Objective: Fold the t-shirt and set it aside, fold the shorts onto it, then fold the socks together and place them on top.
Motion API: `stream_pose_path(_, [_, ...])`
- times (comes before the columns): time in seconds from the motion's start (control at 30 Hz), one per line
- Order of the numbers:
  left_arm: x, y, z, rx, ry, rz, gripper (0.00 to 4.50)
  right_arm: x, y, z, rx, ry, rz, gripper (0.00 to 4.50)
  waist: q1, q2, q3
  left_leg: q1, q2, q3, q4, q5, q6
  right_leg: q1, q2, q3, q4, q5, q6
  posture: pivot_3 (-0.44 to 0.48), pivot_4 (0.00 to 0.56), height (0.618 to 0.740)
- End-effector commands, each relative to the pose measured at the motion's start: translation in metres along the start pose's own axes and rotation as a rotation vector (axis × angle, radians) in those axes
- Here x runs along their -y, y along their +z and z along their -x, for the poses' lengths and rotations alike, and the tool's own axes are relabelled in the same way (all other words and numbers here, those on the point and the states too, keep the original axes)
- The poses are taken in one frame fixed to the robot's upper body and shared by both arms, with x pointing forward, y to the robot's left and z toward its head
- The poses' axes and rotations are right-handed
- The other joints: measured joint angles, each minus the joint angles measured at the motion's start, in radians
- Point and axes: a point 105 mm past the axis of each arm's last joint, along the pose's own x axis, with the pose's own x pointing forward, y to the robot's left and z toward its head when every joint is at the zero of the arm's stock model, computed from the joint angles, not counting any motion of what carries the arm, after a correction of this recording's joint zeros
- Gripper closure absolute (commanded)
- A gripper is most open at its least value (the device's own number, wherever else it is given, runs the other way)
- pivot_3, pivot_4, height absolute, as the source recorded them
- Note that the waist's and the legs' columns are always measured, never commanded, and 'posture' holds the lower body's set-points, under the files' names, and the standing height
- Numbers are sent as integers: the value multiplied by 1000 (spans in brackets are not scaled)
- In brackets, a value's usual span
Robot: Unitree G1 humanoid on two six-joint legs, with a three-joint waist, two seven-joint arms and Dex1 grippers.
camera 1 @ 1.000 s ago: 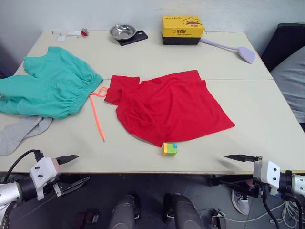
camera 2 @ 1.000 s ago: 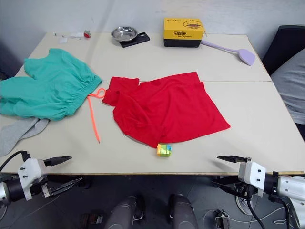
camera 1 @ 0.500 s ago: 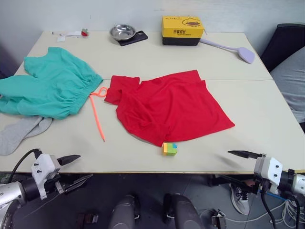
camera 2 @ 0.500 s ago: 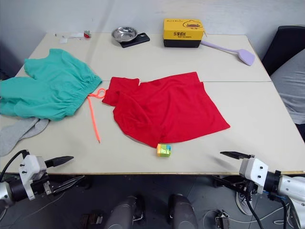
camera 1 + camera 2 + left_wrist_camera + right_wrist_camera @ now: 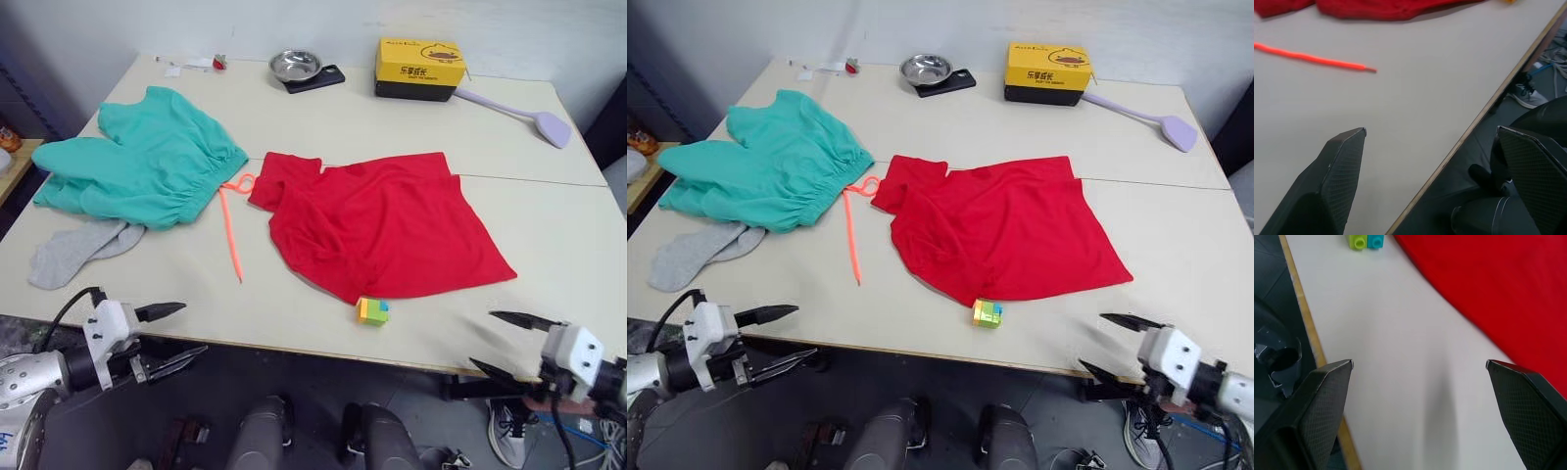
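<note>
Three garments are laid on the table, with the t-shirt spread at its middle. Some writing on the yellow box beyond the t-shirt can be read. The shorts are seen left of the t-shirt, the socks just beside them. A small coloured block is touching the t-shirt's near hem. The left gripper and right gripper are held wide open and empty, nearer than the t-shirt at the table's edge.
</note>
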Motion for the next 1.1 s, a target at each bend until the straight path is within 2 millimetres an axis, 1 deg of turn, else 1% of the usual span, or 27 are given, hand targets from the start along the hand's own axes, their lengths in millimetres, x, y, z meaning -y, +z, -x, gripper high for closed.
stream_pose_path(0.03, [18, 25, -22, 72, -166, -59, 0, -1, -5, 31, -55, -71, -4, 57, -1, 0, 0, 0, 0, 1, 0, -2, -3, 0, 0, 1, 0, 0, 0, 0, 150, 740])
stream_pose_path(0.1, [24, 34, -34, 110, -216, -91, 0, -7, -12, 42, -93, -90, -24, 57, -3, 0, 0, 1, 1, 2, 0, -2, -3, 0, 1, 2, 0, 0, 1, 0, 150, 740])
stream_pose_path(0.17, [27, 43, -44, 152, -245, -99, 0, -11, -15, 46, -112, -95, -32, 57, -9, 0, -1, 2, 1, 3, 0, -2, -3, 0, 1, 3, 0, 0, 1, 0, 150, 740])
stream_pose_path(0.27, [27, 51, -52, 191, -255, -128, 0, -12, -10, 41, -91, -92, -26, 57, -22, 0, -1, 6, 4, 7, -1, -3, -4, 1, 3, 6, 1, 1, -1, 0, 150, 740])
stream_pose_path(0.33, [26, 52, -52, 197, -262, -117, 0, -11, -2, 32, -63, -72, -18, 57, -29, 0, -1, 9, 5, 8, -2, -3, -5, 2, 3, 7, 1, 1, -1, 0, 150, 740])
stream_pose_path(0.37, [25, 52, -52, 195, -262, -109, 0, -11, 4, 24, -41, -55, -13, 57, -32, 0, -1, 11, 5, 9, -2, -3, -5, 3, 4, 7, 2, 1, -2, 0, 150, 740])
stream_pose_path(0.4, [24, 52, -51, 192, -260, -94, 0, -11, 16, 11, -3, -17, -7, 57, -34, 0, -1, 11, 6, 9, -2, -3, -6, 3, 4, 8, 2, 0, -2, 0, 150, 740])
stream_pose_path(0.43, [23, 52, -51, 189, -259, -85, 0, -11, 25, 3, 21, 10, -3, 57, -37, 0, -1, 12, 7, 9, -2, -3, -6, 4, 5, 8, 2, 0, -3, 0, 150, 740])
stream_pose_path(0.5, [20, 51, -47, 188, -230, -74, 0, -14, 61, -32, 130, 109, 4, 57, -42, 0, -1, 13, 8, 9, -2, -3, -7, 4, 5, 9, 2, 0, -4, 0, 150, 740])
stream_pose_path(0.57, [19, 50, -43, 186, -207, -70, 0, -20, 84, -52, 188, 176, 3, 57, -43, 1, -1, 13, 8, 9, -2, -3, -7, 3, 6, 10, 2, 1, -5, 0, 150, 740])
stream_pose_path(0.6, [19, 49, -42, 184, -201, -67, 0, -22, 90, -58, 200, 194, -1, 57, -38, 1, -1, 12, 8, 8, -2, -3, -7, 2, 6, 11, 2, 1, -5, 0, 150, 740])
stream_pose_path(0.7, [20, 44, -36, 166, -164, -62, 0, -31, 105, -83, 214, 280, 32, 57, -24, 1, -1, 11, 7, 7, -2, -5, -9, 1, 6, 9, 1, -1, -5, 0, 150, 740])
stream_pose_path(0.77, [20, 42, -33, 165, -149, -55, 0, -35, 108, -95, 205, 316, 40, 57, -15, 1, -1, 9, 7, 7, -1, -6, -10, 0, 5, 9, 1, -2, -5, 0, 150, 740])
stream_pose_path(0.87, [25, 42, -34, 167, -155, -54, 0, -42, 103, -115, 165, 366, 65, 57, -9, 1, -1, 6, 6, 7, 1, -6, -9, -1, 5, 8, 0, -2, -5, 0, 150, 740])
stream_pose_path(0.93, [27, 45, -36, 175, -159, -61, 0, -43, 99, -128, 136, 373, 62, 57, -12, 0, -1, 5, 6, 8, 3, -6, -9, -1, 5, 8, 0, -1, -4, 0, 150, 740])
stream_pose_path(1.0, [31, 48, -39, 185, -176, -80, 0, -37, 96, -140, 109, 352, 74, 57, -12, 0, -1, 5, 6, 8, 3, -8, -7, -1, 5, 8, 0, -1, -3, 0, 150, 740])
stream_pose_path(1.1, [35, 53, -44, 203, -195, -97, 0, -32, 92, -149, 83, 336, 72, 57, -12, 1, -1, 5, 6, 8, 4, -7, -7, -1, 5, 8, 1, 0, -3, 0, 150, 740])
